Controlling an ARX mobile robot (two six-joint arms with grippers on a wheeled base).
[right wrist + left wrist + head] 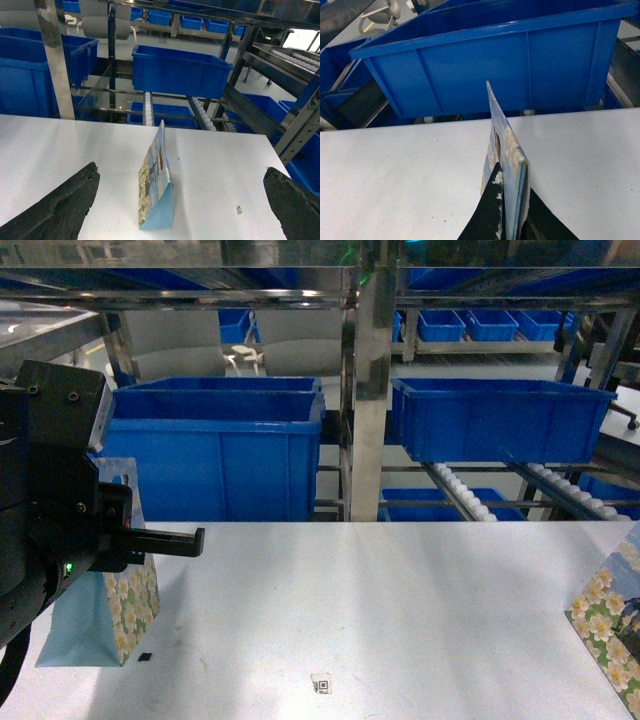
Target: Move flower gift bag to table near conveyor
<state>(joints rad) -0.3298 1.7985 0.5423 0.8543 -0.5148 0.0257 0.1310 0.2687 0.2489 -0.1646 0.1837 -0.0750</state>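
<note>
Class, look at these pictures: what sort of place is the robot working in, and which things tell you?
Probably a warehouse or packing area: blue bins on steel racks, and a roller conveyor behind a white table.

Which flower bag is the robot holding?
The flower gift bag on the left: the left end effector pinches its top edge. The other bag stands free between the open right fingers.

Two large blue plastic bins sit on a shiny steel rack, with smaller blue bins shelved behind.
</note>
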